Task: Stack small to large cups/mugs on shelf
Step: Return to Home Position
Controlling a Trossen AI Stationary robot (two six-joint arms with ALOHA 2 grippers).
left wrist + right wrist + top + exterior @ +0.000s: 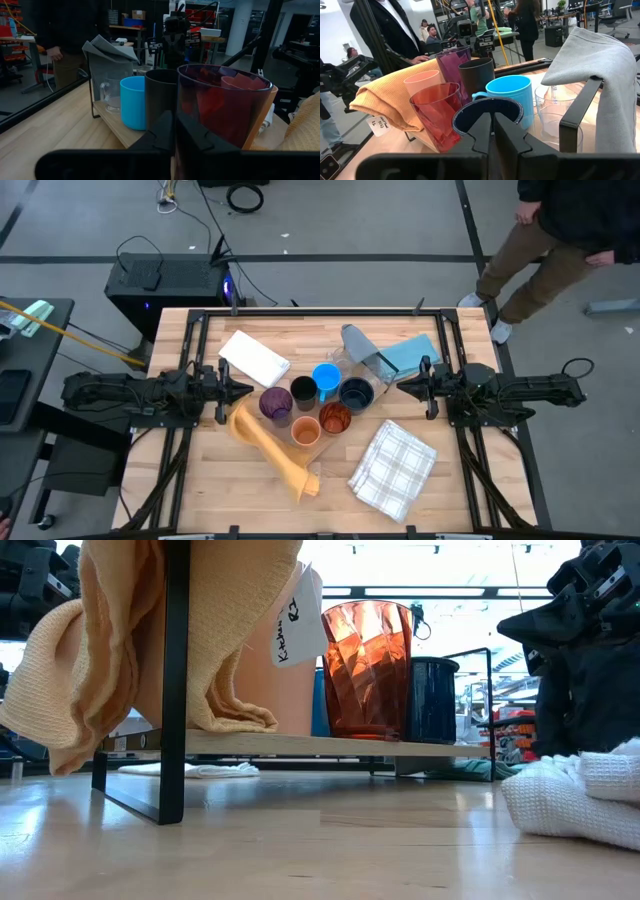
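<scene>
The left gripper (243, 388) hung at the left side of the table (200, 480), its tips just beside the purple cup (275, 403). In the left wrist view its two fingers were pressed together with nothing between them. The right gripper (403, 386) sat opposite on the right side, pointing at the dark navy mug (356, 393) from close by. Its fingers were likewise clenched on nothing in the right wrist view. Between the two arms the cups stood upright in a tight cluster on the wooden board of a black-framed shelf (300, 744). The purple cup was nearest the left arm, with the black cup (304, 391) beside it, then the bright blue mug (326, 378) and the navy mug. The orange cup (306, 431) and the red-tinted cup (335, 418) stood side by side in the row nearer the table's front edge. A clear cup (554, 105) stood behind the blue mug, next to a blue-grey cloth (400, 352) draped over the shelf's frame. An orange cloth (270, 445) hung over the shelf's other end and dangled above the table. A white folded cloth (254, 358) lay toward the back, and a checked white cloth (392, 467) lay near the front right. A person (560, 230) stood beyond the far right corner.
</scene>
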